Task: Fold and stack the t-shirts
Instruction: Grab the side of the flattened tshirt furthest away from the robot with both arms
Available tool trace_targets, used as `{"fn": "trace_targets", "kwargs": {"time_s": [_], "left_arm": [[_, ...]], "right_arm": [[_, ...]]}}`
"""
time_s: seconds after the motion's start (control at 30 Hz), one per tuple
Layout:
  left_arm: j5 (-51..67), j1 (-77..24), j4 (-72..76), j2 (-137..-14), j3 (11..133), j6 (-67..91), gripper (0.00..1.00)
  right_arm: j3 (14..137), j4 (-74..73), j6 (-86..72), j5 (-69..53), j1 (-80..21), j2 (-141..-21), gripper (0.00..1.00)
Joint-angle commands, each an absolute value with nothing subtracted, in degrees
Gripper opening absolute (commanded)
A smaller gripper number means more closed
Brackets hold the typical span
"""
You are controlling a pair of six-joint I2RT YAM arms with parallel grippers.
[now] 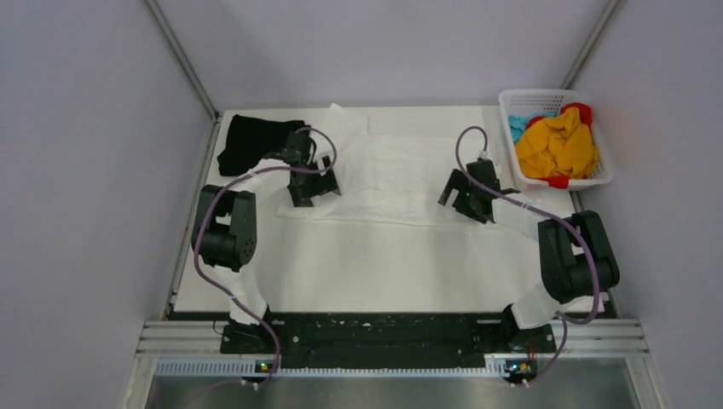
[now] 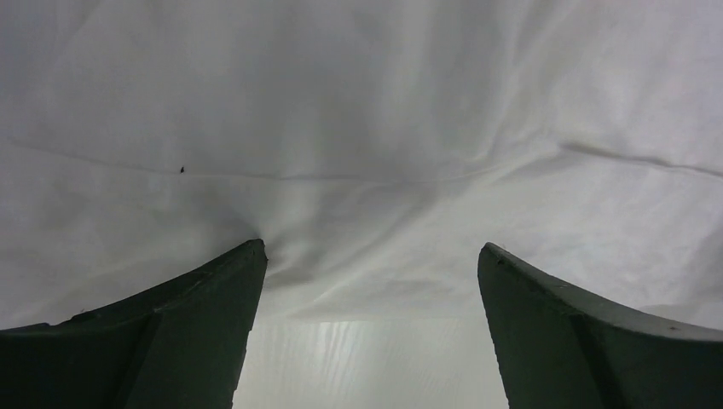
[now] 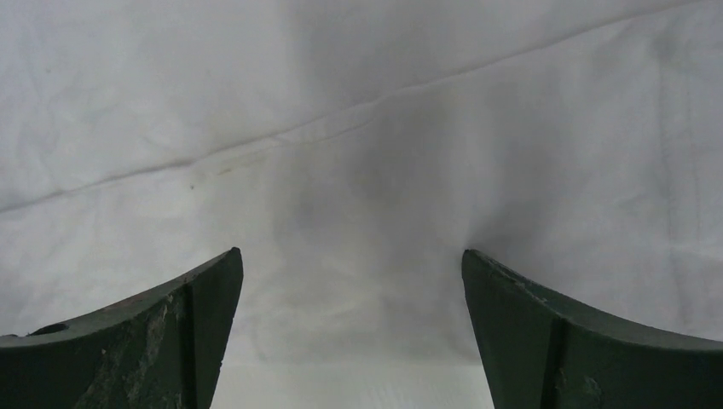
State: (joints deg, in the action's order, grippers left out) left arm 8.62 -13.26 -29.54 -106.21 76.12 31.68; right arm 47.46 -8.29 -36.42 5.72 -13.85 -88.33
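Note:
A white t-shirt (image 1: pixel 388 175) lies spread flat across the middle of the table, its near edge running between the two arms. A black t-shirt (image 1: pixel 251 141) lies folded at the back left corner. My left gripper (image 1: pixel 312 189) hovers over the white shirt's near left edge, open with nothing between its fingers (image 2: pixel 205 298); white cloth (image 2: pixel 358 153) fills that wrist view. My right gripper (image 1: pixel 460 198) is open over the shirt's near right edge, and its wrist view shows only creased white cloth (image 3: pixel 358 170) ahead of its fingers (image 3: pixel 529 307).
A white lattice basket (image 1: pixel 597 175) at the back right holds yellow, red and blue cloth (image 1: pixel 558 146). Grey walls enclose the table on the left, back and right. The arms' bases stand on a black rail (image 1: pixel 384 328) at the near edge.

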Motion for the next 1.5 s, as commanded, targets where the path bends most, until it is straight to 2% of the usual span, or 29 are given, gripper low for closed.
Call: {"fn": "trace_targets", "kwargs": {"time_s": [0.0,0.27,0.57,0.83,1.2,1.47], "left_arm": [[9.51,-13.01,-25.52,-106.90,69.60,33.56,0.99],[11.96,-13.60,-21.28,-101.14,54.31,37.37,0.99],[8.72,-18.15,-25.53,-76.31,31.94,45.98,0.99],[7.69,-22.03,-32.03,-54.53,21.27,52.72,0.99],[7.05,-26.39,-38.88,-45.84,19.62,56.94,0.99],[0.64,-26.94,-44.64,-42.99,32.61,52.81,0.99]], "right_arm": [[44.78,-6.00,-34.82,1.66,-14.64,-91.59,0.97],[33.43,-8.94,-37.97,2.09,-14.66,-82.07,0.97],[23.33,-19.78,-39.76,-0.61,-14.63,-62.70,0.95],[18.06,-28.25,-45.51,-3.58,-14.72,-48.70,0.95],[17.21,-38.23,-48.46,-4.93,-14.69,-37.50,0.95],[26.98,-38.54,-45.98,-0.37,-14.73,-35.53,0.99]]}}
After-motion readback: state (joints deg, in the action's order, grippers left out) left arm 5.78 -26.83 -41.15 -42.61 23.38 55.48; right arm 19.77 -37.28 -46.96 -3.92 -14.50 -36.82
